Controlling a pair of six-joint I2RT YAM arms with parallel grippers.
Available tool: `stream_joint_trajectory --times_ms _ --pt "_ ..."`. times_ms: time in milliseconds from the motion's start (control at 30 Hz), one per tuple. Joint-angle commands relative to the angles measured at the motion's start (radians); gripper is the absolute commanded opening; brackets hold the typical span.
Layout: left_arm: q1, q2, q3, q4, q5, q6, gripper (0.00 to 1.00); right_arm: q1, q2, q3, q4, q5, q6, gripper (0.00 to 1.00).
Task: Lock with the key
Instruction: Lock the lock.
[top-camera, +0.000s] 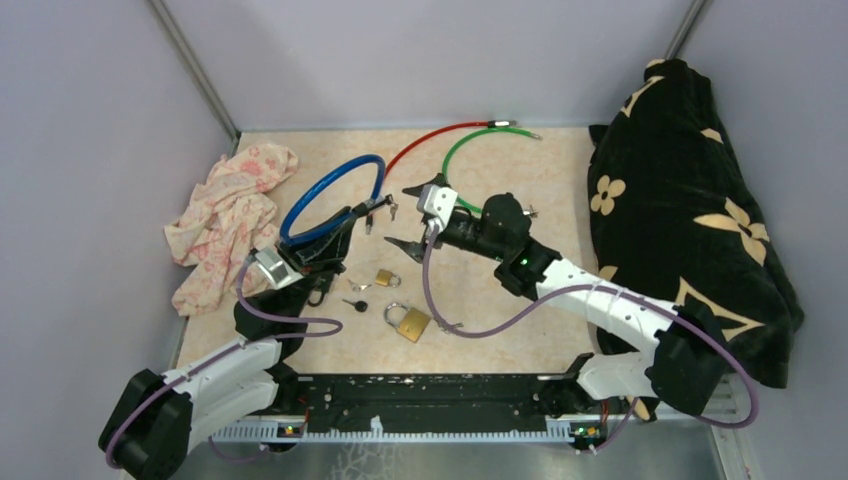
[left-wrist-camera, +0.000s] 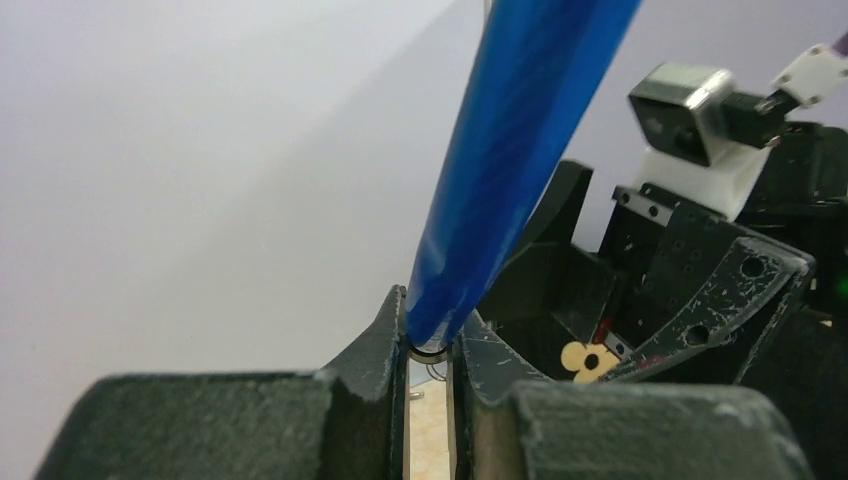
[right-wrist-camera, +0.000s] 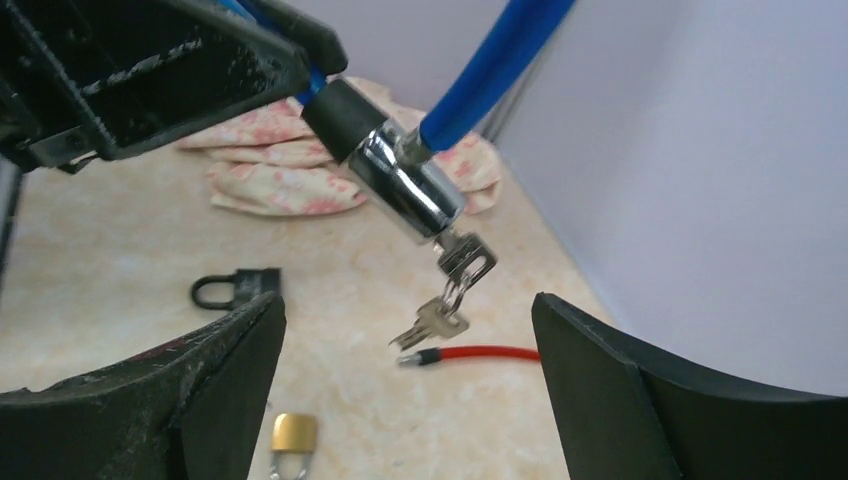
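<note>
left gripper (left-wrist-camera: 430, 345): clamped on blue cable lock (left-wrist-camera: 510, 150) | right gripper (right-wrist-camera: 405, 300): spread wide, holding nothing | key (right-wrist-camera: 462, 257): in chrome barrel (right-wrist-camera: 405, 190), ahead between right jaws

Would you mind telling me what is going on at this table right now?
The left hand is clamped on the blue cable lock and holds it up off the table. A key sits in the lock's chrome cylinder, with a spare hanging below it. The right hand is open and faces that key without touching it. Whether the key has been turned cannot be told.
</note>
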Motion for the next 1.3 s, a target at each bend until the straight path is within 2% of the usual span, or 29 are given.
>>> stream_joint_trajectory --times_ms 0,133,433,533,800,1033,1167,1233,1267 --pt "0.006 -0.007 0.041 0.167 0.005 -0.023 0.0 0.065 -0.042 0.004 0.145 0.272 -0.228 0.88" --pt "0.007 -0.007 0.044 0.162 0.008 -0.021 0.0 0.097 -0.025 0.002 0.155 0.305 -0.3 0.74" --pt "0.006 -0.007 0.042 0.16 0.006 -0.02 0.0 0.128 0.041 0.074 0.083 0.249 -0.375 0.6" --pt "0.007 -0.006 0.041 0.158 0.003 -0.021 0.0 0.143 0.051 0.075 0.09 0.257 -0.399 0.52" --pt "0.006 -0.003 0.041 0.155 0.003 -0.024 0.0 0.146 0.074 0.097 0.086 0.267 -0.418 0.5" --pt "0.006 0.001 0.041 0.155 0.004 -0.026 0.0 0.148 0.085 0.131 0.039 0.254 -0.425 0.42" --pt "0.007 0.0 0.041 0.153 0.004 -0.024 0.0 0.149 0.087 0.151 0.006 0.241 -0.429 0.29" --pt "0.008 -0.001 0.041 0.153 0.004 -0.025 0.0 0.149 0.084 0.153 0.006 0.238 -0.429 0.11" --pt "0.008 -0.001 0.04 0.151 0.004 -0.024 0.0 0.15 0.079 0.147 0.013 0.238 -0.432 0.06"
